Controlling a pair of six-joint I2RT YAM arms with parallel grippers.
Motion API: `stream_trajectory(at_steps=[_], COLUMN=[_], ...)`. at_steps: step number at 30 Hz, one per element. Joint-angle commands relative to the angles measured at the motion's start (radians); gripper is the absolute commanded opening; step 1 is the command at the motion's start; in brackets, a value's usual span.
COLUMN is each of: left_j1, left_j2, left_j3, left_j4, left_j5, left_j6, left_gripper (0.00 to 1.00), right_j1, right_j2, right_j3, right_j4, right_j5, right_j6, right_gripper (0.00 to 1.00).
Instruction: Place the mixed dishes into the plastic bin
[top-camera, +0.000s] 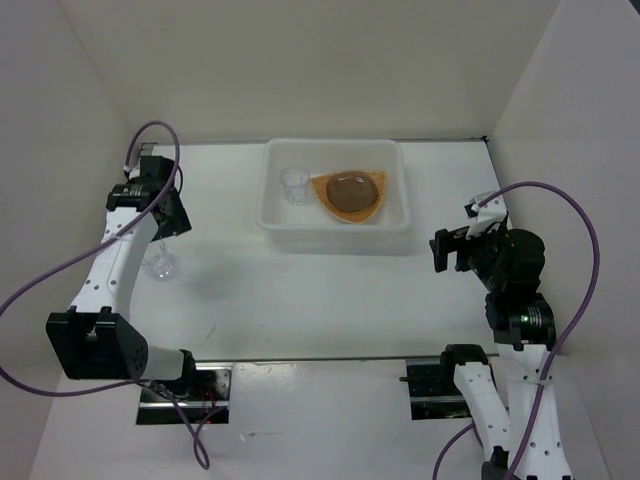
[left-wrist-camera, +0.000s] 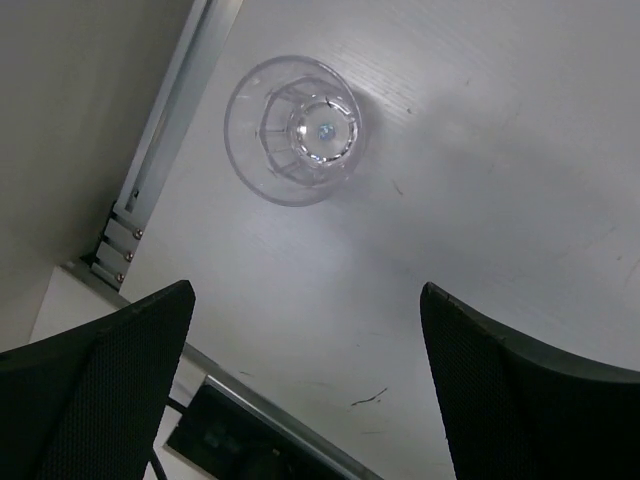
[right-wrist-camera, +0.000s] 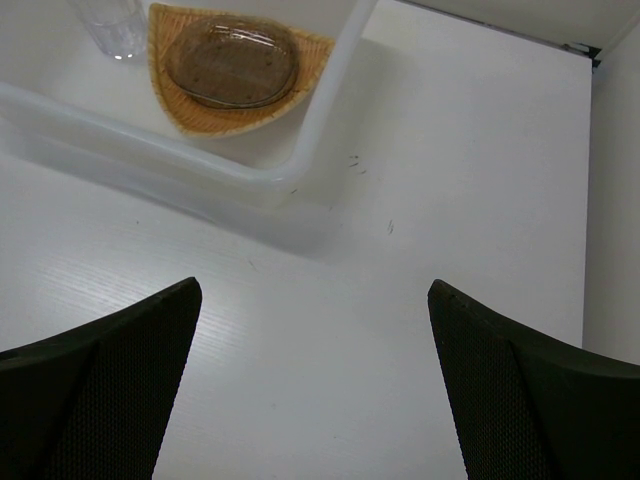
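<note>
The white plastic bin (top-camera: 335, 228) stands at the back middle of the table. Inside it lie an orange woven tray (top-camera: 372, 205) with a brown saucer (top-camera: 350, 190) on top, and a clear cup (top-camera: 293, 183) stands beside them. A second clear cup (top-camera: 160, 265) stands upright on the table at the left. My left gripper (left-wrist-camera: 305, 300) hangs open above the table with this cup (left-wrist-camera: 293, 130) just ahead of its fingertips, untouched. My right gripper (right-wrist-camera: 312, 290) is open and empty, right of the bin's near corner (right-wrist-camera: 270, 180), facing the tray (right-wrist-camera: 230, 115) and saucer (right-wrist-camera: 230, 60).
White walls close in the table on the left, back and right. A metal rail (left-wrist-camera: 170, 130) runs along the table's left edge near the cup. Black base plates (top-camera: 185, 390) (top-camera: 440, 385) sit at the near edge. Purple cables loop off both arms.
</note>
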Motion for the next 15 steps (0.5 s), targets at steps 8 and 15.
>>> stream_trajectory(at_steps=[8, 15], left_j1=[0.193, 0.204], left_j2=[0.085, 0.218], left_j3=[-0.109, -0.139], left_j4=[0.235, 0.328], left_j5=[0.258, 0.330], left_j6=[0.143, 0.165], left_gripper=[1.00, 1.00], right_j1=[0.007, 0.007], right_j2=[0.013, -0.006], right_j3=[-0.009, -0.009], right_j4=[0.054, 0.054], right_j5=[-0.013, -0.013], right_j6=[0.002, 0.002], right_gripper=[0.98, 0.98])
